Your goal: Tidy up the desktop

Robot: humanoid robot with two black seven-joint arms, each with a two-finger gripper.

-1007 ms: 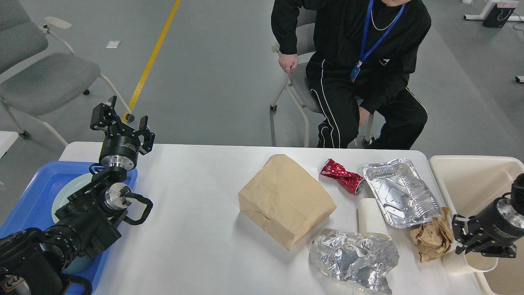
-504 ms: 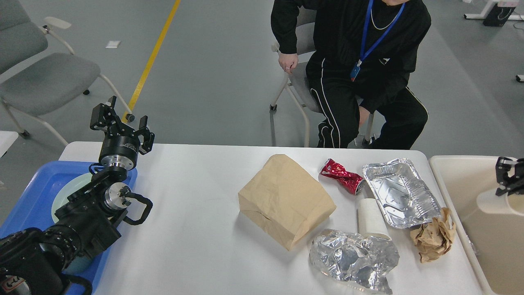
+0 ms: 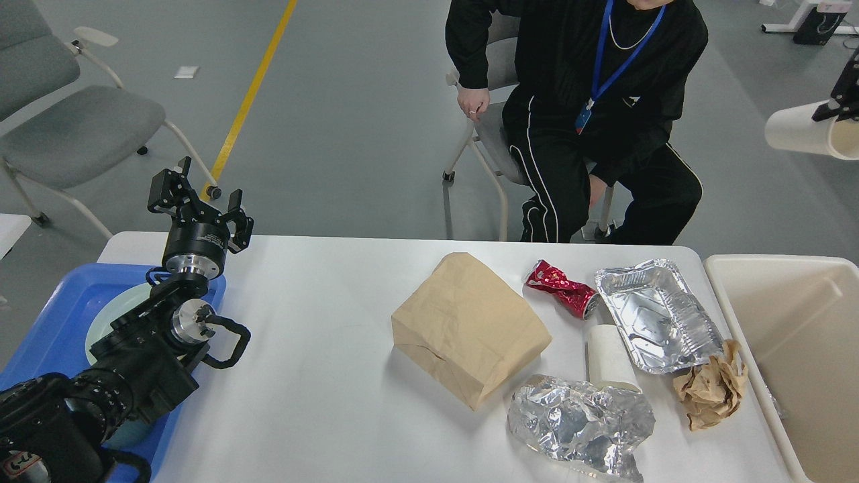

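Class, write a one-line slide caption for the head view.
Right gripper lifts a paper cup high above the bin; bag, can and foil litter the desktop.

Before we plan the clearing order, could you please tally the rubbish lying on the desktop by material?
Brown paper: 2, the paper bag and the crumpled paper wad.
Aluminium foil: 2, the foil tray and the crumpled foil sheet.
Metal can: 1, the crushed red can.
Paper cup: 1, the white cup.
Total: 6.

Grey floor (image 3: 349, 134), yellow line (image 3: 251, 94), grey chair (image 3: 74, 127) left.
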